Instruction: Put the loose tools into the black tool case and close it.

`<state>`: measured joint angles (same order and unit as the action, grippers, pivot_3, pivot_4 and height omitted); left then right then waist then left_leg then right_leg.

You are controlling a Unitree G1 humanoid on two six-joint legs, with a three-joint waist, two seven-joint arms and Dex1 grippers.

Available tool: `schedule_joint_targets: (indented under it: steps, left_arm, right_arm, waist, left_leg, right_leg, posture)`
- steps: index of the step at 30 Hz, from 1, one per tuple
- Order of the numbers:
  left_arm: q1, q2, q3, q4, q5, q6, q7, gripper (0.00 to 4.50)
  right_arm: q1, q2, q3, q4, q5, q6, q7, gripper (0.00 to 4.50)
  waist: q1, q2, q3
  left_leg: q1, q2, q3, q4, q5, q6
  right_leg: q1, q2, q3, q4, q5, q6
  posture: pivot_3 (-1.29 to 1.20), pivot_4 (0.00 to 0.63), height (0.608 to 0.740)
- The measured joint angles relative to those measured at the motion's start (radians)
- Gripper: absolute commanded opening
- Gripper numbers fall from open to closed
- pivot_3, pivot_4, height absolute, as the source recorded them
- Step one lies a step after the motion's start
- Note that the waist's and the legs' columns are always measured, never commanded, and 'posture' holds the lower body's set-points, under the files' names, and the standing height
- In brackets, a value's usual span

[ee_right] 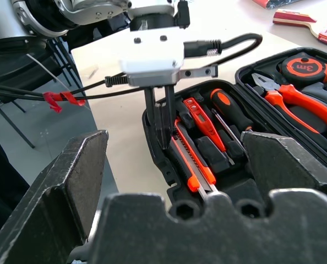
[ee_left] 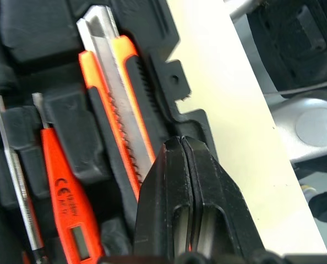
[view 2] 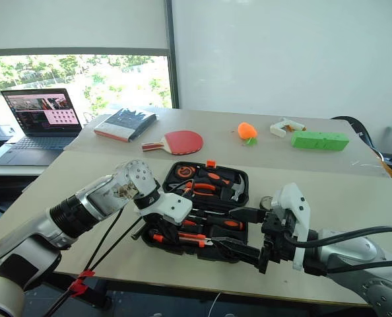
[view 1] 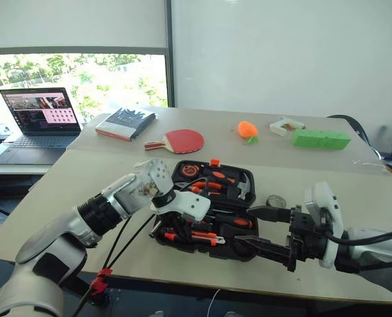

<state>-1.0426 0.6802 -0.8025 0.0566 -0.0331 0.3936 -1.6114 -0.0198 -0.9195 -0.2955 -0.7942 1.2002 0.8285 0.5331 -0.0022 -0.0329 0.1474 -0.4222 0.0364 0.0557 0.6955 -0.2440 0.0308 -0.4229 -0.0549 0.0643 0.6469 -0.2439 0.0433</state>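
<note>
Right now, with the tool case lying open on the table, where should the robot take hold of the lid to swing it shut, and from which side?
Judging by its pose, grip the far long edge of the black tool case, near the orange latch. The case lies open flat, the hinge running between its halves, so that edge swings widest. The open right gripper should probably come over the top; the shut left gripper sits over the near half's utility knife.

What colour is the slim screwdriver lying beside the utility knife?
All orange slim screwdriver, clearest in the left wrist view.

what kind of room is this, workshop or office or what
Probably an office or lab room rather than a workshop: pale beige tables stand by a large window, with an open dark laptop and a plain white wall behind.
</note>
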Motion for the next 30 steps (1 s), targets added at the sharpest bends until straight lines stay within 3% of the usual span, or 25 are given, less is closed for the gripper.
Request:
schedule_joint_targets:
  steps: [9,16,30]
  left_arm:
    - [0.005,-0.019,0.002,0.009,0.035,-0.044,-0.001,0.06]
    - [-0.028,0.002,0.005,0.016,-0.051,0.041,-0.001,0.06]
    - [0.022,-0.021,0.0,0.038,0.059,-0.088,0.01,0.06]
  right_arm:
    - [0.015,0.0,-0.012,-0.007,0.002,0.0,-0.013,4.5]
    - [0.017,0.0,-0.013,-0.007,0.002,0.0,-0.013,4.5]
    - [0.013,0.0,-0.013,-0.007,0.001,0.0,-0.015,4.5]
  waist:
    - [0.006,0.0,0.0]
    - [0.005,0.0,0.0]
    - [0.009,0.0,0.0]
  left_leg:
    - [0.0,-0.001,0.0,0.001,0.0,0.0]
    - [0.0,-0.001,-0.001,0.001,0.0,0.0]
    - [0.0,-0.002,-0.001,0.001,0.0,0.0]
  right_leg:
    - [0.001,-0.001,0.001,0.0,0.0,0.002]
    - [0.0,-0.001,0.001,0.0,0.0,0.002]
    - [0.001,-0.002,0.001,0.0,0.0,0.002]
  posture:
    - [0.0,0.15,0.736]
    - [0.0,0.15,0.736]
    - [0.0,0.15,0.736]
